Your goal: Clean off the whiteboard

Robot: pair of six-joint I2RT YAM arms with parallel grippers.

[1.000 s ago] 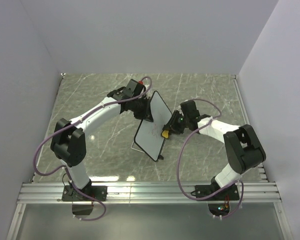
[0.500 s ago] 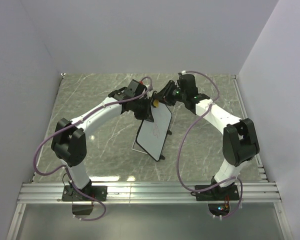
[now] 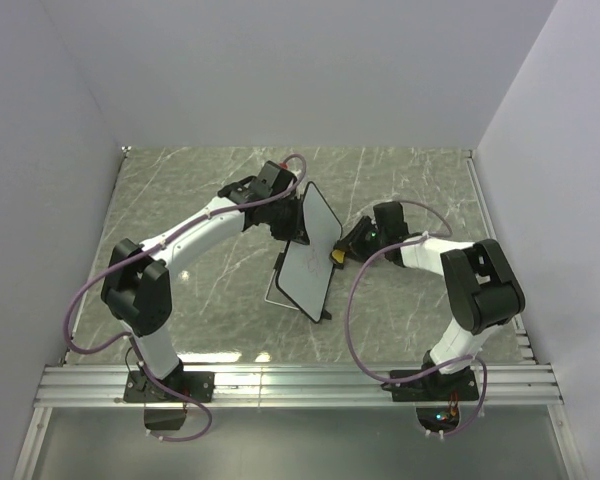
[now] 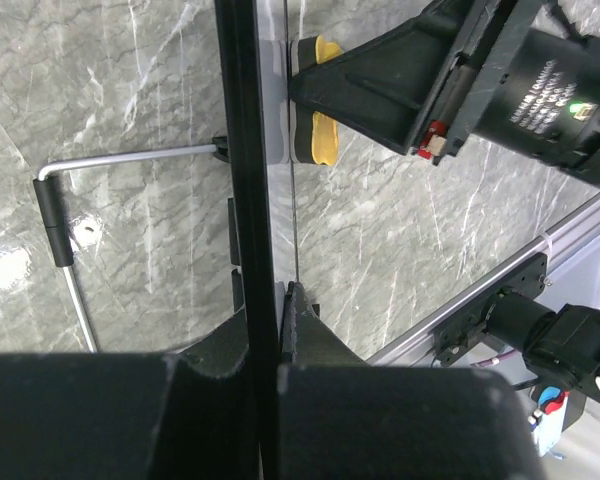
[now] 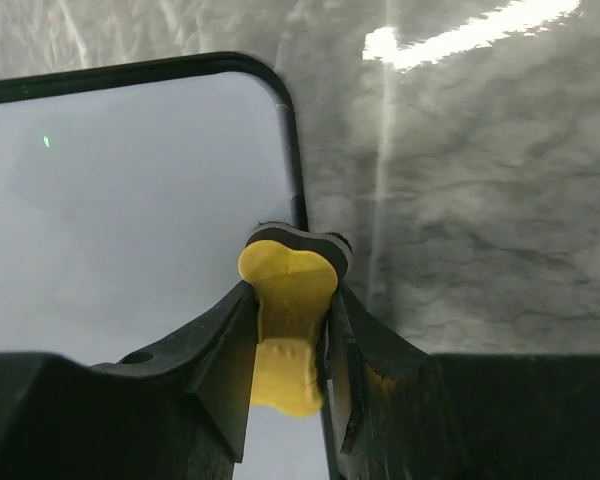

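"Where was the whiteboard?"

"Centre frame, tilted, its upper rim pinched by the left gripper. Likely light, stiff and slick, so grip the rim. The right gripper clasped the eraser at its right edge."

Looks bright and evenly lit from overhead in the top view, with only faint, soft shadows on the marble table. Catches hard white glare on the stone in both wrist views. Goes dark and soft along their bottom edges. Picks up a green speck on the whiteboard.
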